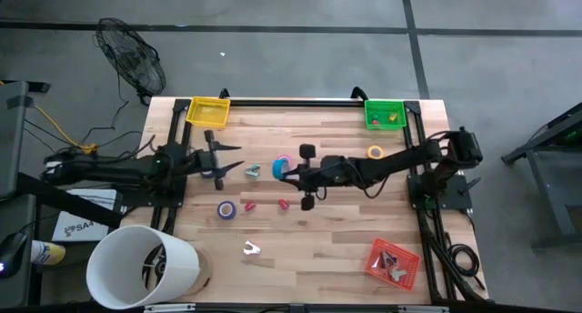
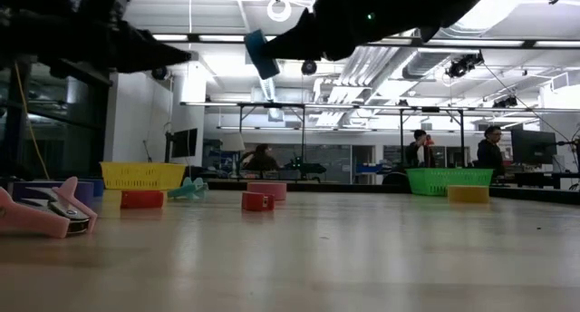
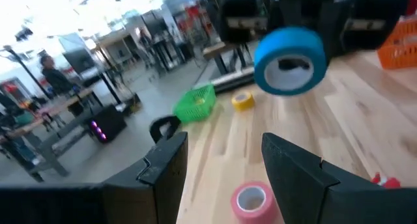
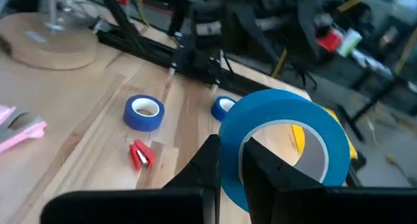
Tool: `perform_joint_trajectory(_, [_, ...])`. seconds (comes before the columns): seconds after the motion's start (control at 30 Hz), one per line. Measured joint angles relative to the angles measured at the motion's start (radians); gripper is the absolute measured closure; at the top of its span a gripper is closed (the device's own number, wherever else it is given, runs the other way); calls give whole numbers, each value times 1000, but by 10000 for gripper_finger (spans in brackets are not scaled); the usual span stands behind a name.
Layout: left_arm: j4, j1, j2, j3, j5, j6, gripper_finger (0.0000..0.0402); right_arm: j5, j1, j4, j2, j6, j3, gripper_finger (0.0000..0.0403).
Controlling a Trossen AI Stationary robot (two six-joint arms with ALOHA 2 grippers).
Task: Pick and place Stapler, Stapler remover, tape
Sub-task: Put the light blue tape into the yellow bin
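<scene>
On the tabletop a pink stapler remover [image 1: 251, 249] and a purple tape roll [image 1: 225, 209] lie untouched. At mid-table the right gripper [image 1: 293, 174] is clamped through the rim of a blue tape roll [image 4: 287, 146], carried clear of the wood, apparently to move it. Opposite, the left gripper [image 1: 227, 160] moves with fingers spread; yellow bin [image 1: 208, 110] and green bin [image 1: 384, 113] sit at the far corners.

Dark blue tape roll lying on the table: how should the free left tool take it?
Take the dark blue tape roll by its ring wall, from straight above, one finger in the core, one outside: it lies flat, hole up.
</scene>
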Motion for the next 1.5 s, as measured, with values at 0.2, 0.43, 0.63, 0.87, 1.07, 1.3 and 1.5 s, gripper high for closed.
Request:
perform_joint_trajectory(0.2, [83,0,217,103,36,30,208,-168,-32,40,13,-79,0,375])
perform_joint_trajectory(0.43, [168,0,405,199,99,49,208,-241,-42,113,53,-163,0,375])
perform_joint_trajectory(0.63, [172,0,481,243,116,54,208,-248,-42,177,59,-221,0,375])
perform_joint_trajectory(0.87, [189,0,489,254,145,73,208,-248,-47,200,59,-244,0,375])
perform_joint_trajectory(1.07, [217,1,489,254,183,75,208,-262,-60,204,59,-251,0,375])
perform_joint_trajectory(1.3, [241,2,489,254,233,74,208,-259,-61,218,59,-279,0,375])
perform_joint_trajectory(1.5, [250,2,489,254,248,84,208,-207,-60,221,59,-287,-1,375])
